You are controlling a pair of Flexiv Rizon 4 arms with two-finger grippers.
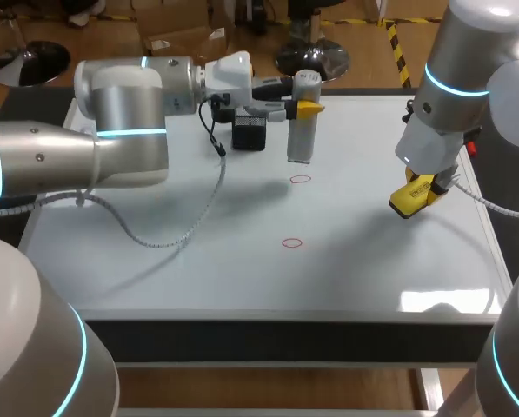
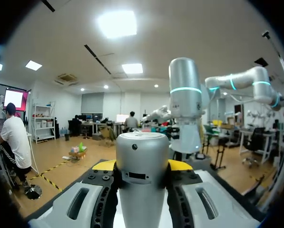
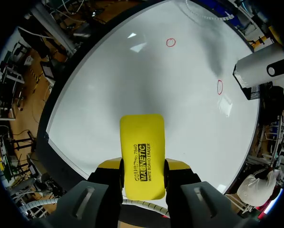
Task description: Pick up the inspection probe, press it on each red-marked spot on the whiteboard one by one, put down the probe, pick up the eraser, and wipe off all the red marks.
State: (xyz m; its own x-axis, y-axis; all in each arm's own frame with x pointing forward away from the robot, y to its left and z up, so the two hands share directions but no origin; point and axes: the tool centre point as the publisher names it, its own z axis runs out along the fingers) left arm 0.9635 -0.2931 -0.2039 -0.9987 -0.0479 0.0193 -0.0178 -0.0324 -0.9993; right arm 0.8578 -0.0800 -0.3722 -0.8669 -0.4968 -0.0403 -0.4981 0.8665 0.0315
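Near the table's far edge, my left gripper [image 2: 142,165] is clamped on the upright probe [image 1: 302,130]. By the right edge, my right gripper [image 3: 142,167] clamps the eraser [image 3: 142,137] over the whiteboard [image 1: 198,261]. Two red marks [image 1: 301,180] lie mid-board.

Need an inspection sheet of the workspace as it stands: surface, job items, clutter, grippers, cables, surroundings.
Surface: whiteboard, far red mark and near red mark both unwiped.
Job's things: probe upright, just behind the far red mark, contact with the board cannot be told; eraser held over the board.
Clutter: black box on the board beside the probe.
Grippers: left gripper shut on the probe; right gripper shut on the eraser.
Cables: coiled cable hangs from the left arm over the board.
Surroundings: nothing seen reaching over the table.
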